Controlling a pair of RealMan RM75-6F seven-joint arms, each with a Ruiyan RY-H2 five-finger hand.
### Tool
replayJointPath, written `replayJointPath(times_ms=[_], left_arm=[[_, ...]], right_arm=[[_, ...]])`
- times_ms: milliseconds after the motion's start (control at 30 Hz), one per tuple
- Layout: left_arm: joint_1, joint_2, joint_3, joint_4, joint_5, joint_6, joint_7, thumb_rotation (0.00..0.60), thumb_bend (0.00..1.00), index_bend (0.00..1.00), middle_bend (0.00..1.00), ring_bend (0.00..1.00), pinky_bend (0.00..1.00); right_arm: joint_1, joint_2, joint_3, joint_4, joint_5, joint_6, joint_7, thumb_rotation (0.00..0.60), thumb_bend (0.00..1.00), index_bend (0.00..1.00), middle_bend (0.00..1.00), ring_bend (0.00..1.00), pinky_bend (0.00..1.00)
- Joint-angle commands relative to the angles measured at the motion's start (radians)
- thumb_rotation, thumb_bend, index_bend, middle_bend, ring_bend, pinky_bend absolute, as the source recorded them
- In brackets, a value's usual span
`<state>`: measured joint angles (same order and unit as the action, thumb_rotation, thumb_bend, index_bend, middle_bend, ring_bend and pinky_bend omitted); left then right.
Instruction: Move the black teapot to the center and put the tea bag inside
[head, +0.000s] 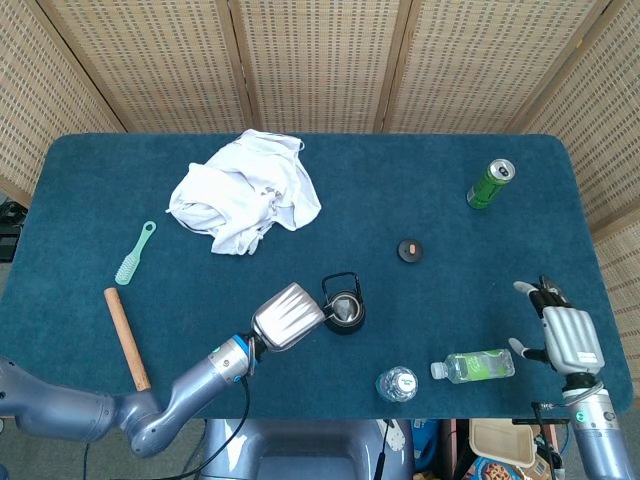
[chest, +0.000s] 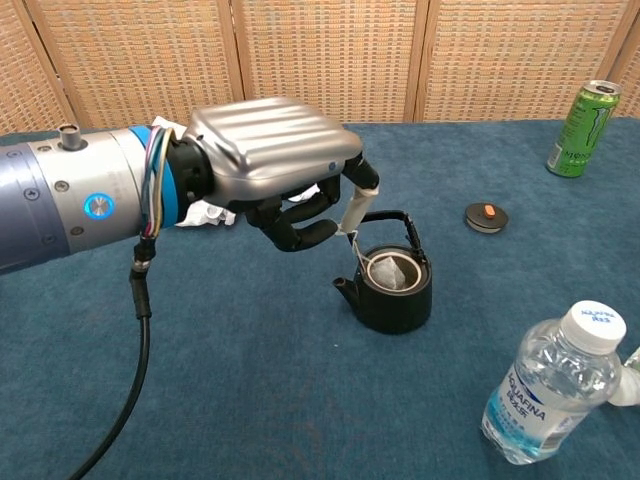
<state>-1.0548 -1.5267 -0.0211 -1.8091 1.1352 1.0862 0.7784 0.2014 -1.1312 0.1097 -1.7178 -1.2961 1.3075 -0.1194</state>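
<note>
The black teapot (head: 343, 310) (chest: 392, 290) stands lidless near the table's middle, handle upright. The tea bag (chest: 392, 272) lies inside its mouth. A thin string runs from it up to the paper tag (chest: 354, 209), which my left hand (head: 288, 315) (chest: 275, 175) pinches just left of and above the pot. The hand's other fingers are curled underneath. My right hand (head: 565, 335) hovers at the table's near right edge, fingers apart and holding nothing.
The teapot lid (head: 409, 250) (chest: 486, 217) lies right of the pot. A green can (head: 491, 184) (chest: 582, 115) stands far right. One water bottle (head: 397, 384) (chest: 550, 395) stands near the front, a green bottle (head: 480, 365) lies beside it. White cloth (head: 245, 192), green brush (head: 135, 254) and wooden stick (head: 126, 325) are on the left.
</note>
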Motion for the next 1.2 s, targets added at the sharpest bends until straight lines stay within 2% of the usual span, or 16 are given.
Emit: replayJointPath(times_ms=[33,167,433,600,633,800,900,1000,1200], left_arm=[[0.009,-0.006,0.016,-0.003,-0.011,-0.002,0.057,0.600,0.51,0.39,0.80,0.79,0.78],[0.016,-0.004,0.020,-0.019,-0.020,0.000,0.102,0.600,0.48,0.32,0.80,0.78,0.78],[0.031,0.011,0.024,-0.043,0.002,0.003,0.119,0.600,0.48,0.30,0.80,0.78,0.78],[0.027,0.033,0.014,-0.058,-0.013,-0.020,0.139,0.600,0.50,0.25,0.80,0.78,0.78],[0.020,0.041,0.009,-0.065,-0.029,-0.033,0.149,0.600,0.52,0.24,0.80,0.78,0.78],[-0.031,0.067,-0.013,-0.096,-0.154,-0.099,0.221,0.600,0.85,0.21,0.81,0.79,0.78],[-0.068,0.074,-0.024,-0.105,-0.245,-0.130,0.262,0.600,0.96,0.19,0.81,0.79,0.78],[-0.103,0.076,-0.032,-0.113,-0.322,-0.149,0.289,0.600,1.00,0.18,0.81,0.79,0.78],[-0.188,0.066,-0.042,-0.107,-0.479,-0.175,0.345,0.600,1.00,0.18,0.81,0.79,0.78]], right_arm=[[-0.001,0.001,0.000,-0.001,0.001,0.001,0.000,0.600,0.33,0.24,0.30,0.30,0.49],[-0.001,0.000,0.001,0.000,0.003,0.000,0.000,0.600,0.33,0.24,0.30,0.30,0.49],[0.000,-0.002,0.002,0.003,0.002,-0.001,-0.001,0.600,0.33,0.24,0.30,0.30,0.49],[0.000,-0.004,0.001,0.003,0.001,-0.001,0.000,0.600,0.33,0.24,0.30,0.30,0.49],[-0.001,-0.003,0.002,0.002,0.001,0.000,0.000,0.600,0.33,0.24,0.30,0.30,0.49],[-0.002,-0.004,0.000,0.001,-0.001,0.002,-0.001,0.600,0.33,0.24,0.30,0.30,0.49],[-0.002,-0.004,0.001,0.001,-0.001,0.002,-0.002,0.600,0.33,0.24,0.30,0.30,0.49],[-0.003,-0.003,0.001,0.001,0.000,0.002,-0.001,0.600,0.33,0.24,0.30,0.30,0.49],[-0.004,-0.004,0.000,0.002,0.001,0.002,-0.001,0.600,0.33,0.24,0.30,0.30,0.49]])
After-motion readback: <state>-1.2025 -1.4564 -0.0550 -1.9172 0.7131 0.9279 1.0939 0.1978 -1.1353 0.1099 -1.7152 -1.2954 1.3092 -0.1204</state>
